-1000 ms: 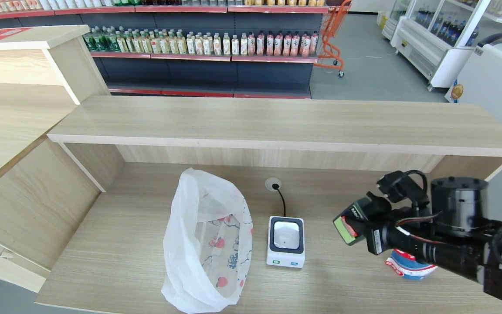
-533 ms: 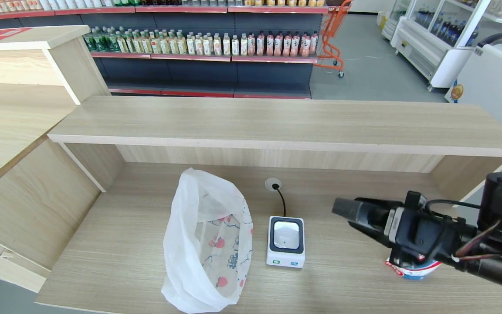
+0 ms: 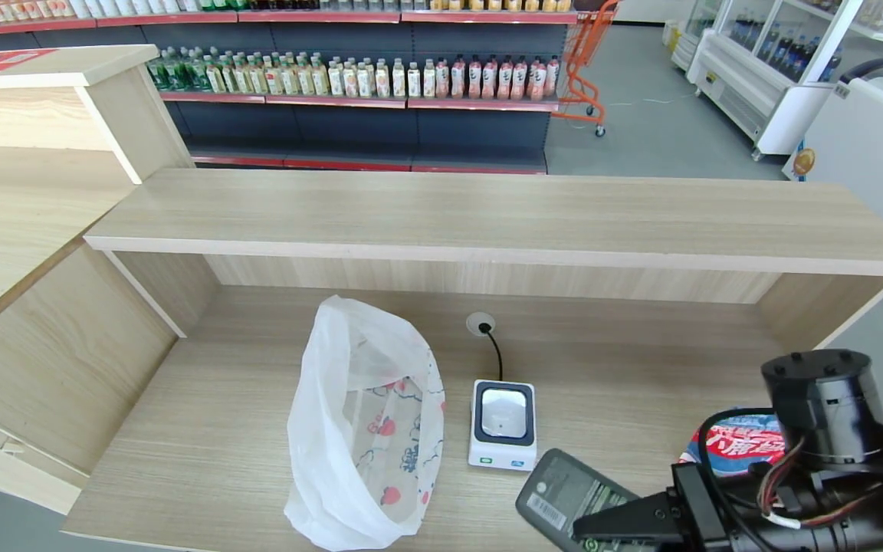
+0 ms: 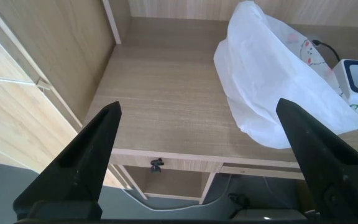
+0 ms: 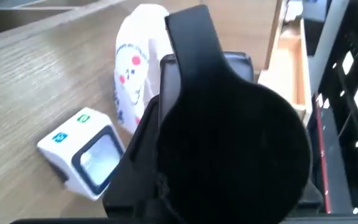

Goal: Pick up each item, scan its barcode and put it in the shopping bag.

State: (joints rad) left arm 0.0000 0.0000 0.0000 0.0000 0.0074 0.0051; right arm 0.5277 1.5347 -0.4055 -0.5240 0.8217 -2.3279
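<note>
We see the right claw (image 3: 595,525) well above the near right of the light wooden bench (image 3: 625,383). It is clamped on a dark grey flat packet (image 3: 564,491), and the black fingers grip the packet's near end. The dark grey flat packet is held above the bench top with its white barcode label facing up. It sits just to the near right of the white barcode scanner (image 3: 503,424), apart from it.

The white barcode scanner stands in the middle of the bench with its dark-framed glass window facing up. A black cable (image 3: 495,353) runs from it to a round hole in the bench behind. Just to its left lies the white plastic shopping bag (image 3: 365,429), printed with red and blue figures. The bag is slumped on the bench with its mouth gaping upward and toward us.

A red, white and blue packet (image 3: 733,441) lies on the right part of the bench, partly hidden behind the right arm.

In the left wrist view, the left claw (image 4: 197,162) has its two black fingers (image 4: 73,174) spread wide with nothing between them. It hangs over the bench's near left edge, well apart from the white plastic shopping bag.

Beyond the bench's raised ledge we see store shelves of bottles (image 3: 349,77), an orange trolley (image 3: 587,61) and white freezer cabinets (image 3: 763,69).
</note>
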